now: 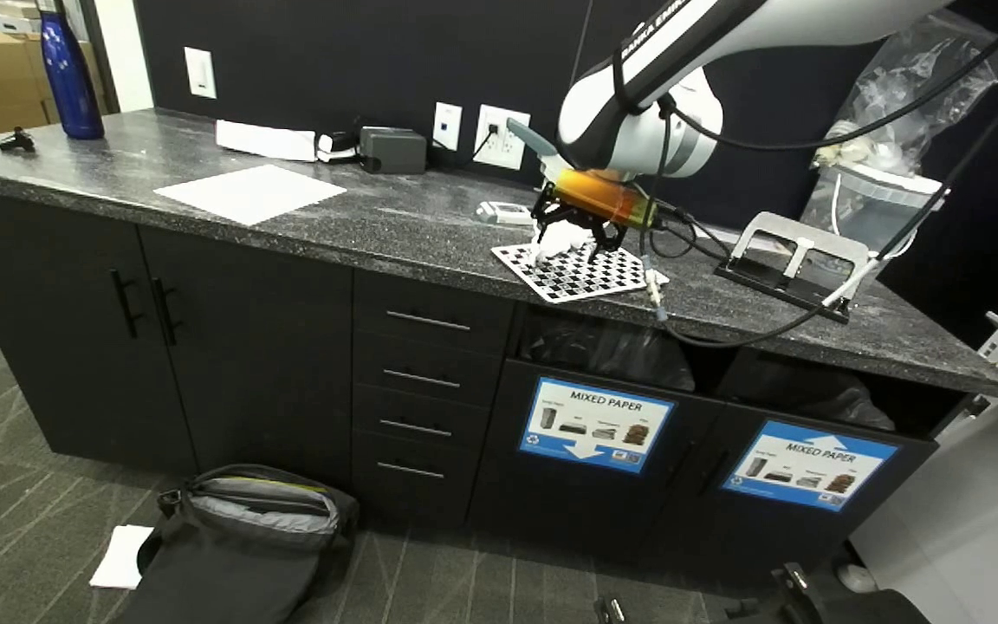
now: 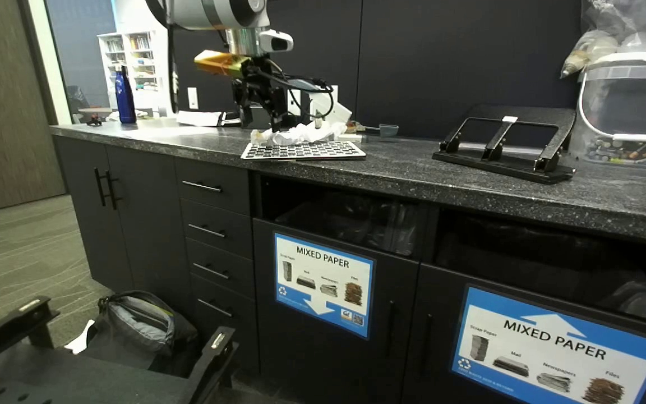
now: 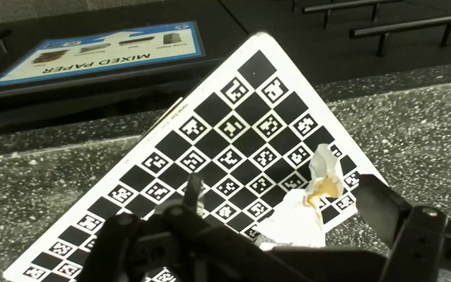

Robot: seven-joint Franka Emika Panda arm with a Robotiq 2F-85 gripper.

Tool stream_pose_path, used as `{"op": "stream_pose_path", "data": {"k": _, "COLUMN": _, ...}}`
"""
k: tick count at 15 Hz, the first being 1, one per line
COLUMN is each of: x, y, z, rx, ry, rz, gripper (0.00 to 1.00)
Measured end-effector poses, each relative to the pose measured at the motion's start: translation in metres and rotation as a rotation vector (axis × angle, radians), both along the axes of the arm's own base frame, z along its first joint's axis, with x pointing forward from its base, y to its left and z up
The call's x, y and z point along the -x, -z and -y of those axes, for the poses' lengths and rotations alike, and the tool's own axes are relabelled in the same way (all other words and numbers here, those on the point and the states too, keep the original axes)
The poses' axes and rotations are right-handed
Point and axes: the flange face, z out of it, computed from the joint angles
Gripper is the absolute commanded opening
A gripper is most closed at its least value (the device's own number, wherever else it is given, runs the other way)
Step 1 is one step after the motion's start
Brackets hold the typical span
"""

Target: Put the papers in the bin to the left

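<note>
Crumpled white papers (image 1: 564, 238) lie on the black-and-white checkered board (image 1: 581, 282) near the counter's front edge. They also show in an exterior view (image 2: 314, 133) and in the wrist view (image 3: 298, 219), where one wad has a yellowish patch. A small white connector on a hanging cable shows at the board's side. My gripper (image 2: 261, 119) points down over the board. In the wrist view my gripper (image 3: 282, 192) has its fingers wide apart, with paper between or below them; contact cannot be told. The left bin (image 1: 564, 507), with its labelled front (image 2: 323, 283) and open slot, stands below the board.
A similar bin (image 2: 558, 342) stands to its right. A black stand (image 1: 789, 260) and a clear bucket (image 2: 626, 112) are on the counter at right. A grey box (image 1: 392, 150), a flat white sheet (image 1: 249, 193) and a blue bottle (image 1: 70, 74) are at left. Cables hang beside the arm.
</note>
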Motion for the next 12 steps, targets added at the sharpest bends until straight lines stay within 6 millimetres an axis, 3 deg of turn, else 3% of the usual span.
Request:
{"op": "stream_pose_path", "data": {"k": 4, "x": -0.037, "y": 0.022, "z": -0.002, "rx": 0.009, "ry": 0.009, "rz": 0.017, "gripper": 1.0}}
{"op": "stream_pose_path", "data": {"k": 5, "x": -0.044, "y": 0.025, "z": -0.003, "rx": 0.012, "ry": 0.01, "rz": 0.023, "gripper": 0.75}}
{"op": "stream_pose_path", "data": {"k": 6, "x": -0.051, "y": 0.029, "z": -0.003, "rx": 0.025, "ry": 0.005, "rz": 0.026, "gripper": 0.75}}
{"op": "stream_pose_path", "data": {"k": 10, "x": -0.069, "y": 0.049, "z": 0.003, "rx": 0.113, "ry": -0.013, "rz": -0.004, "gripper": 0.42}}
{"op": "stream_pose_path", "data": {"k": 12, "x": -0.076, "y": 0.049, "z": 0.002, "rx": 0.145, "ry": -0.024, "rz": -0.011, "gripper": 0.29}}
